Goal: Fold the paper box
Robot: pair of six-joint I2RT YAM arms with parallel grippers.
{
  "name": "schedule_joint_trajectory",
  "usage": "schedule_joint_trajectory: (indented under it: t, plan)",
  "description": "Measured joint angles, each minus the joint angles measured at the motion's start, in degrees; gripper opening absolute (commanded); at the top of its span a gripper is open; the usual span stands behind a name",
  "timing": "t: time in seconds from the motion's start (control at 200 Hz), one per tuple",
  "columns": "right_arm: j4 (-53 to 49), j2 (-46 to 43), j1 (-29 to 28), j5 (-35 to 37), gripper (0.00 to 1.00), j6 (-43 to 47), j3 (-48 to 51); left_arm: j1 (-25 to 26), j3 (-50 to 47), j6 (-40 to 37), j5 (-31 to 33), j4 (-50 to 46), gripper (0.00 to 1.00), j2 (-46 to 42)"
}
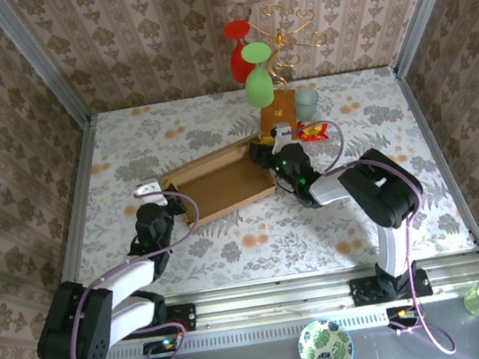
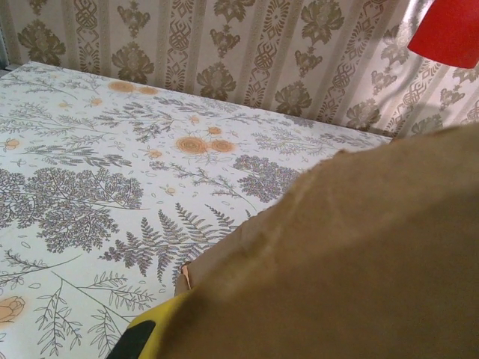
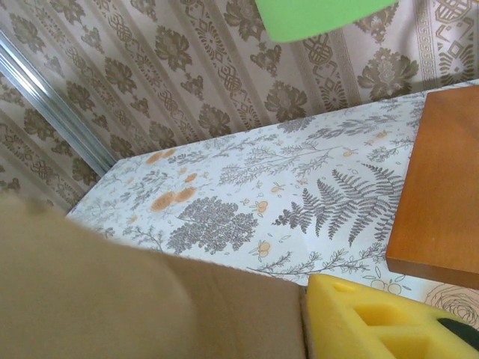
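- The left tool is clenched on the left end of the paper box. In the left wrist view, brown cardboard lies right across the tool, and one yellow fingertip peeks out under its edge.
- The right tool sits at the box's right end. The right wrist view shows one yellow foam pad just beside the cardboard. I cannot tell how far this tool is open, or whether it grips the cardboard.
- The paper box lies in the middle of the desk, a long open tray set at a slant, with its right end farther back than its left. Its walls stand up along the long sides.
- The left arm reaches from its base at the near left, its forearm slanting far and to the right towards the box. The right arm rises from its base at the near right, bends at the elbow, and reaches left and far, its wrist low over the desk.
- Just behind the right tool stands the wooden base of a gold wire rack, which carries a red glass and a green glass.
- A pale cup and a red packet lie right of that base.
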State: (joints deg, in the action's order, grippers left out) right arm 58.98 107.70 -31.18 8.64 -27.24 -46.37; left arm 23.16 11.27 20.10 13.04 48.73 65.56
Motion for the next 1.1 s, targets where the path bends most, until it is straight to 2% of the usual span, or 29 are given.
schedule_joint_trajectory:
  t: [0.36,0.685,0.85,0.97,1.1]
  plan:
    - [-11.80,-10.64,-0.66,1.73,0.52,-10.58,2.47,1.99,0.39,-0.46,2.47,0.50,0.00,1.20]
    - [-29.49,-29.57,-2.51,6.64,0.51,-25.86,7.78,2.05,1.16,-0.70,3.39,0.59,0.00,2.67]
    - [-40.89,-38.47,-5.57,9.99,0.55,-35.87,6.82,2.05,1.25,-0.85,3.48,0.57,0.00,2.75]
    - [-48.48,-39.34,-8.22,12.20,0.57,-46.21,2.45,2.05,1.25,-0.85,3.48,0.52,0.00,2.75]
    - [-53.18,-35.04,-10.91,13.57,0.60,-56.94,-4.90,2.05,1.25,-0.85,3.48,0.46,0.00,2.75]
